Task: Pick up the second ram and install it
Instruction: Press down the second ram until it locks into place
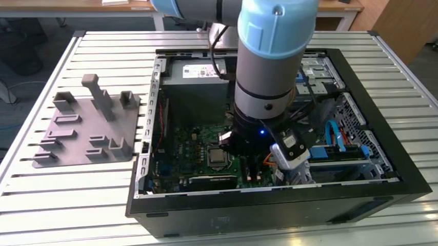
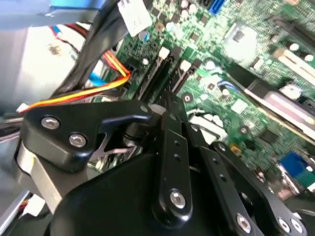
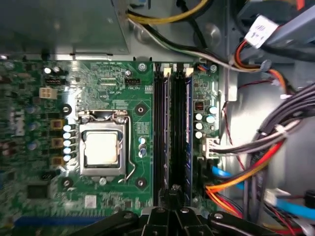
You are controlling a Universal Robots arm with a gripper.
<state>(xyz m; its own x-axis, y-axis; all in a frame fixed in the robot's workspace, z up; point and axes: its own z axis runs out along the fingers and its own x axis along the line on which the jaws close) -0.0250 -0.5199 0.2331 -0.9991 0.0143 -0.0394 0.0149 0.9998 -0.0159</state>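
While you watch the exterior view, the robot's grey and pale-blue arm (image 1: 270, 77) reaches straight down into the open black computer case (image 1: 205, 215), which lies on its side on the slatted metal table (image 1: 41, 205). Inside the case you can see the large green motherboard (image 1: 184, 148) at about seven o'clock, a grey metal power-supply box (image 1: 195, 72) at eleven o'clock, and blue and black cables (image 1: 335, 133) at three o'clock. The grey plastic tray with upright pegs (image 1: 75, 138) sits on the table at nine o'clock from the case, well apart from the arm.

In both wrist views the black gripper (image 3: 174, 189) (image 2: 170, 105) hangs just over the bank of long black memory slots (image 3: 160, 137), beside the square silver processor socket (image 3: 101, 147). The second ram (image 3: 170, 132), a thin dark stick seen edge-on, stands in that bank right by the gripper's tip. The pincer is shut, but you cannot tell whether it is clamped on the stick. Orange and yellow wires (image 3: 236, 182) run near the slots' far side.
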